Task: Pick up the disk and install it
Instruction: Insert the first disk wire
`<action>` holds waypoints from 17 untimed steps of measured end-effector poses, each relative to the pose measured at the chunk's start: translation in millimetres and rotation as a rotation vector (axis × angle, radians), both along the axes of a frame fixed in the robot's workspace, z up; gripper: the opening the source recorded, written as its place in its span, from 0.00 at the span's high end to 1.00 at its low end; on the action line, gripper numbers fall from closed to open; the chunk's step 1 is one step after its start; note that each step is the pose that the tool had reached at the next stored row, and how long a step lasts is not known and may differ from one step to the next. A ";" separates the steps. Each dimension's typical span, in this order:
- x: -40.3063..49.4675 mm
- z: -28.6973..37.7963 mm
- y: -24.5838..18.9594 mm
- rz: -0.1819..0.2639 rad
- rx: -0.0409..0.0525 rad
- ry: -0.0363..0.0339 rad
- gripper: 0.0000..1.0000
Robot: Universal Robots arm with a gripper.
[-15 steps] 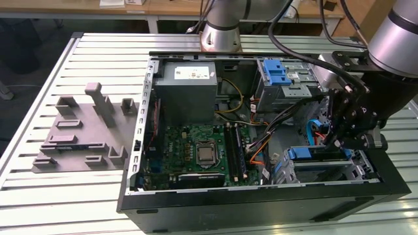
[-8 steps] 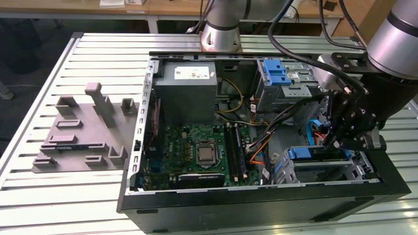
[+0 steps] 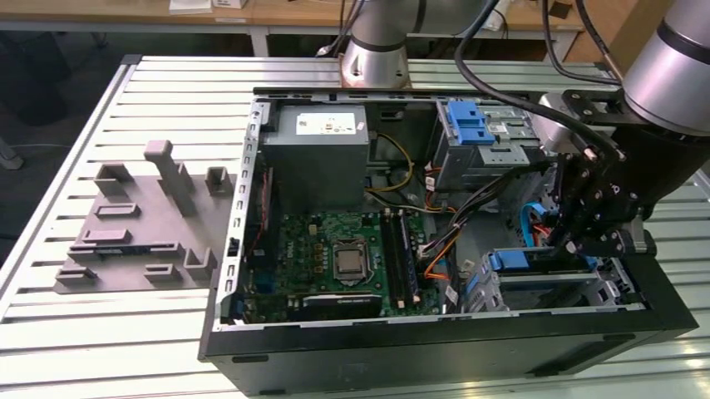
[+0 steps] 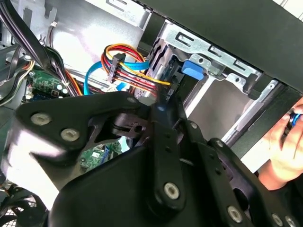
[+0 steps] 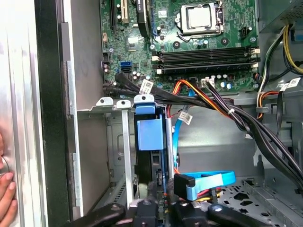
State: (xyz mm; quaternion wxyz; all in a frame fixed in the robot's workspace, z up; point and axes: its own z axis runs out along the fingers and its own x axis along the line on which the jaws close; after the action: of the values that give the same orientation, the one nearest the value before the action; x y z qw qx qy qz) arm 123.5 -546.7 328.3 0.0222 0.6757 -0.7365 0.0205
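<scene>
The disk [image 3: 538,259] stands on edge inside the silver drive cage [image 3: 616,287] at the near right corner of the open computer case; its blue carrier frame shows from above. In the first wrist view the disk [image 5: 150,135] sits between the cage's rails [image 5: 125,142], blue frame facing me. My black gripper [image 3: 571,245] reaches down onto the disk's right end. In the first wrist view the gripper [image 5: 158,209] has its fingers nearly shut at the disk's near end. In the second wrist view the gripper [image 4: 154,111] has its linkages drawn together near the cage [image 4: 208,47].
Bundled cables [image 5: 213,101] and a blue data cable [image 5: 208,179] run close beside the cage. The motherboard [image 3: 344,258], power supply [image 3: 322,137] and a second cage with a blue latch [image 3: 471,125] fill the case. A grey fixture [image 3: 145,224] lies to the exterior view's left. A person's hand [image 4: 284,146] rests outside the case.
</scene>
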 end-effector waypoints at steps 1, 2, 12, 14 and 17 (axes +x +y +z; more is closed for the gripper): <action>0.0 0.1 0.0 0.000 -0.0001 0.0000 0.76; 0.1 0.8 0.0 0.000 -0.0004 0.0000 0.76; 0.1 12.4 0.0 0.000 -0.0001 0.0003 0.84; 0.1 12.4 0.0 0.000 -0.0001 0.0004 0.89; 0.1 12.5 0.0 0.000 -0.0002 0.0004 0.89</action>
State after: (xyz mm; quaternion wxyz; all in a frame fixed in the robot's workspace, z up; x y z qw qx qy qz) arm 123.6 -546.7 340.7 0.0224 0.6758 -0.7365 0.0205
